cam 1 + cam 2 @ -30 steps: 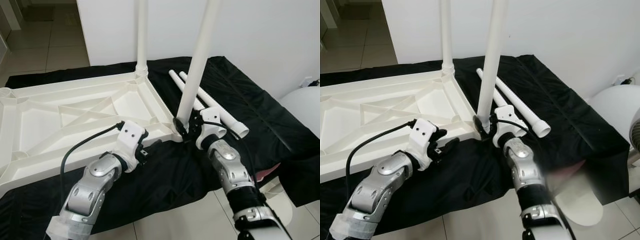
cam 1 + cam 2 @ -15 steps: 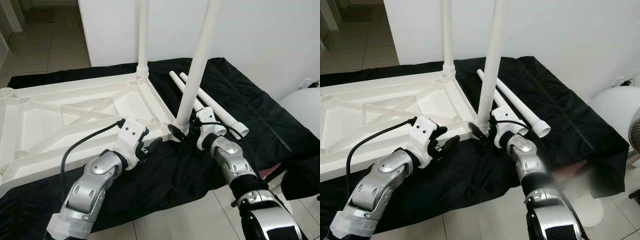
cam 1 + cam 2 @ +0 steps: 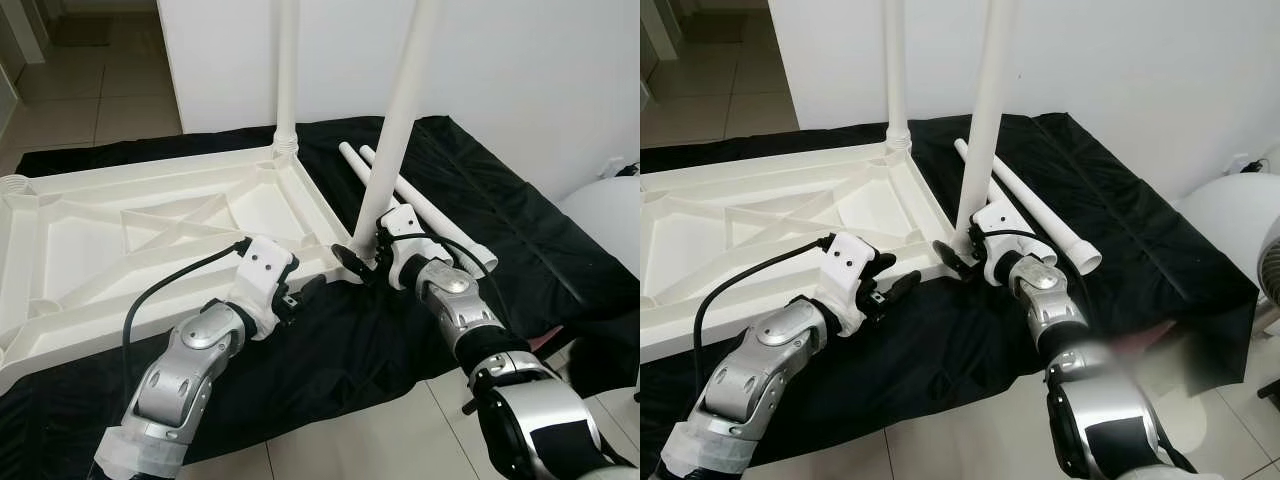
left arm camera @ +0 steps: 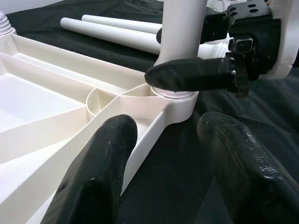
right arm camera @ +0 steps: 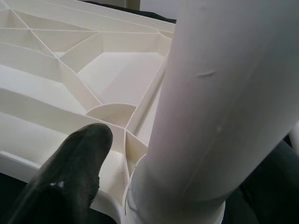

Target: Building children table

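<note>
We see the upturned tabletop on the black cloth; two legs stand socketed; our right gripper is open around the near leg; left gripper spread; two loose legs remain.

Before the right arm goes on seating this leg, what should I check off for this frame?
1. Right end effector closed round near leg at its base: no.
2. Leg sits in tabletop corner socket: ok.
3. Leg fully seated: cannot tell.
4. Left end effector open, off the tabletop edge: ok.
5. Far leg upright: ok.
6. Two spare legs lying within reach on black cloth: ok.
</note>
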Available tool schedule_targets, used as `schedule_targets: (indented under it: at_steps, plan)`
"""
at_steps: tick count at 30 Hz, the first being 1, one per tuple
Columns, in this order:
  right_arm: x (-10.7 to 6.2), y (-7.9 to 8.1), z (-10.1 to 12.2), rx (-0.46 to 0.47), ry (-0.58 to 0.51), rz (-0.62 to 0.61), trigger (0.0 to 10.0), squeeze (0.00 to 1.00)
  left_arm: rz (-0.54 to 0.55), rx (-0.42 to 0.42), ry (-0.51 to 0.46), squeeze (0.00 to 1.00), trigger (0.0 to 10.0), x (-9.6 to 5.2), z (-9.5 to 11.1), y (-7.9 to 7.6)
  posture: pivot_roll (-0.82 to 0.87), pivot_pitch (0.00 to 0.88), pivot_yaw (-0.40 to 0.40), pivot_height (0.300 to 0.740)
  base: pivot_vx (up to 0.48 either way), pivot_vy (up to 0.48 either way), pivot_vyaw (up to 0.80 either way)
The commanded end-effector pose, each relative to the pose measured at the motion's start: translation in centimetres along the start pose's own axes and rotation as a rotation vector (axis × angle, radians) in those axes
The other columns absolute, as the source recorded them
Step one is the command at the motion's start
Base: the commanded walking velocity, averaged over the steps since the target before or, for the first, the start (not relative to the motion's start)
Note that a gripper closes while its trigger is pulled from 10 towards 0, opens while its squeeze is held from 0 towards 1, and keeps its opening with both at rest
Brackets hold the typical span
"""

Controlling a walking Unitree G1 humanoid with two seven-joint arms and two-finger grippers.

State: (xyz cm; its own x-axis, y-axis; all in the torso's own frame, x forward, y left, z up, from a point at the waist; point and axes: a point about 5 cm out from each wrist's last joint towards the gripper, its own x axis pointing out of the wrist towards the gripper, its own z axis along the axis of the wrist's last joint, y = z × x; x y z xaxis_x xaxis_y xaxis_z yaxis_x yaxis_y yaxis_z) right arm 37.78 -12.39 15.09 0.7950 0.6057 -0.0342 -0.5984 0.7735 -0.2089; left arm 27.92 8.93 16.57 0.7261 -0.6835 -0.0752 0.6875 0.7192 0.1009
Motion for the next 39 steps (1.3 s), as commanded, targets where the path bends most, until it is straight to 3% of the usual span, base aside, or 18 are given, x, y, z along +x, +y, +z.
schedule_targets:
  at_steps: [1, 2, 3, 5, 6, 12, 13, 14, 15, 21, 24, 33, 35, 39]
  plan:
    - [-0.1, -0.2, -0.2, -0.005, 0.009, -0.010, 2.2, 0.00, 0.000, -0.004, 0.009, 0.00, 10.0, 0.2, -0.1, 0.1, 0.03, 0.022, -0.046, 0.740, 0.000, 0.000, 0.00]
    - [-0.1, -0.2, -0.2, -0.005, 0.009, -0.010, 2.2, 0.00, 0.000, -0.004, 0.009, 0.00, 10.0, 0.2, -0.1, 0.1, 0.03, 0.022, -0.046, 0.740, 0.000, 0.000, 0.00]
    - [0.0, -0.3, -0.2, -0.006, 0.011, -0.012, 1.5, 0.00, 0.001, -0.004, 0.009, 0.00, 10.0, 0.1, -0.1, 0.1, 0.03, 0.022, -0.046, 0.740, 0.000, 0.000, 0.00]
    - [-0.1, -0.3, -0.3, -0.005, 0.013, -0.014, 1.7, 0.00, 0.001, -0.004, 0.008, 0.00, 10.0, 0.1, -0.1, 0.1, 0.03, 0.022, -0.046, 0.740, 0.000, 0.000, 0.00]
    - [-0.1, -0.3, -0.3, -0.005, 0.015, -0.015, 0.0, 0.00, 0.001, -0.004, 0.009, 0.00, 10.0, 0.1, -0.1, 0.1, 0.03, 0.022, -0.045, 0.740, 0.000, 0.000, 0.00]
    - [-0.2, -0.4, -0.8, -0.005, 0.028, -0.027, 0.0, 0.00, 0.002, -0.004, 0.010, 0.00, 10.0, 0.1, -0.2, 0.1, 0.03, 0.020, -0.042, 0.740, 0.000, 0.000, 0.00]
    - [-0.3, -0.5, -0.9, -0.002, 0.032, -0.035, 1.8, 0.00, 0.001, -0.004, 0.010, 0.00, 10.0, 0.1, -0.2, 0.1, 0.03, 0.022, -0.042, 0.740, 0.000, 0.000, 0.00]
    - [-0.3, -0.5, -1.0, 0.000, 0.034, -0.041, 1.8, 0.00, 0.001, -0.005, 0.009, 0.00, 10.0, 0.0, -0.2, 0.1, 0.03, 0.022, -0.042, 0.740, 0.000, 0.000, 0.00]
    - [-0.4, -0.5, -1.1, 0.005, 0.036, -0.046, 10.0, 0.00, 0.001, -0.004, 0.009, 0.00, 10.0, 0.0, -0.2, 0.1, 0.03, 0.023, -0.041, 0.740, 0.000, 0.000, 0.00]
    - [-0.3, -0.5, -1.2, 0.023, 0.038, -0.089, 10.0, 0.00, 0.001, -0.004, 0.011, 0.00, 10.0, 0.0, -0.2, 0.2, 0.03, 0.025, -0.042, 0.740, 0.000, 0.000, 0.00]
    - [0.3, -0.3, -1.0, 0.109, 0.033, -0.211, 10.0, 0.00, 0.001, -0.006, 0.012, 0.00, 10.0, -0.1, -0.2, 0.1, 0.03, 0.028, -0.039, 0.740, 0.000, 0.000, 0.00]
    - [1.3, 0.7, -0.5, 0.167, 0.010, -0.326, 10.0, 0.00, -0.003, -0.010, 0.016, 0.00, 10.0, -0.2, -0.3, 0.1, 0.03, 0.035, -0.030, 0.740, 0.000, 0.000, 0.00]
    - [1.8, 1.4, -0.5, 0.224, 0.014, -0.447, 10.0, 0.00, -0.002, -0.011, 0.022, 0.00, 10.0, -0.3, -0.5, 0.1, 0.03, 0.037, -0.030, 0.740, 0.000, 0.000, 0.00]
    - [2.1, 1.8, -0.6, 0.267, 0.044, -0.571, 10.0, 0.00, 0.002, -0.015, 0.027, 0.00, 10.0, -0.5, -0.6, 0.1, 0.04, 0.037, -0.029, 0.740, 0.000, 0.000, 0.00]
